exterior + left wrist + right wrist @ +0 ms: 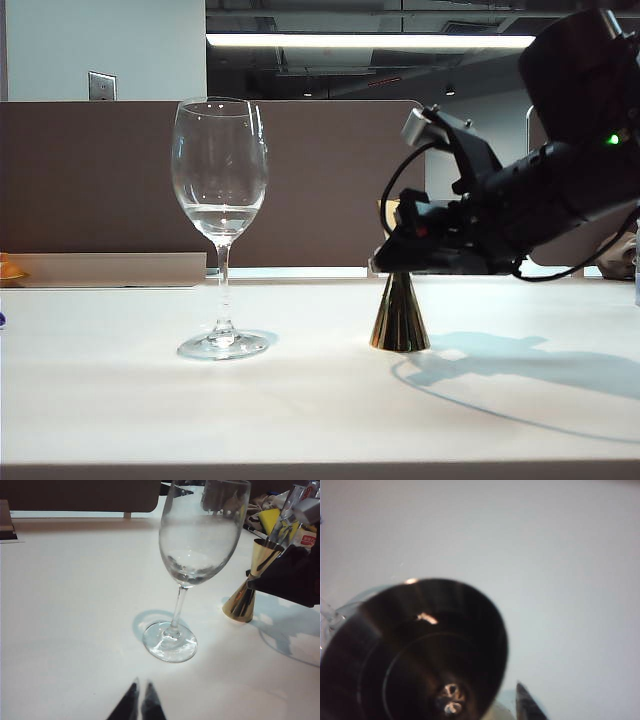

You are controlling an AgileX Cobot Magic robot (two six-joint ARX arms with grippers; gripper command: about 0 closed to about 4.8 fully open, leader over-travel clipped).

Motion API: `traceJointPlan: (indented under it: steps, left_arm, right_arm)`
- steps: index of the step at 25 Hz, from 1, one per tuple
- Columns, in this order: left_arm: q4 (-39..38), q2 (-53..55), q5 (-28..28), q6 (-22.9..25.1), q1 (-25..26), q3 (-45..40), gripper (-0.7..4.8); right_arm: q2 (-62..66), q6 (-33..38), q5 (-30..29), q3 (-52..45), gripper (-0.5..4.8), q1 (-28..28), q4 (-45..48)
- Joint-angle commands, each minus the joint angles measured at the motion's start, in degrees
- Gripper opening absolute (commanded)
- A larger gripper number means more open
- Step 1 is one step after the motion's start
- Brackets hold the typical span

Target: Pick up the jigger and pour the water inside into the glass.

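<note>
Right gripper (pixel 395 250) positioned at the jigger (pixel 400 315); glass (pixel 220 225) standing to its left.

The jigger is standing upright on the table (pixel 300 400), its upper cone lying hidden behind the right gripper, whose jaws are standing partly open. The glass is holding a little water (pixel 220 215). The left gripper (pixel 140 705) is hovering near the glass foot, fingertips almost closed together.

A white counter (pixel 120 400) fills the foreground. Behind it runs a low brown partition (pixel 90 180) with a rounded upper corner. Above the partition, a pale wall (pixel 60 50) carries a small grey switch plate (pixel 101 86). Beside that wall, a long bright ceiling light (pixel 370 41) glows against a dark ceiling. A beige tray-like ledge (pixel 115 268) sits at the partition's foot.
</note>
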Motion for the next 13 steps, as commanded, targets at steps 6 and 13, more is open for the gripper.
traceJointPlan:
  steps: [6, 13]
  left_arm:
    - [0.13, 0.04, -0.11, 0.04, 0.07, -0.09, 0.22]
    - [0.11, 0.04, -0.09, 0.04, 0.07, -0.09, 0.22]
  right_arm:
    - [3.19, 0.09, -0.26, 0.66, 2.74, 0.50, 3.61]
    - [3.50, 0.09, -0.20, 1.22, 2.35, 0.48, 4.96]
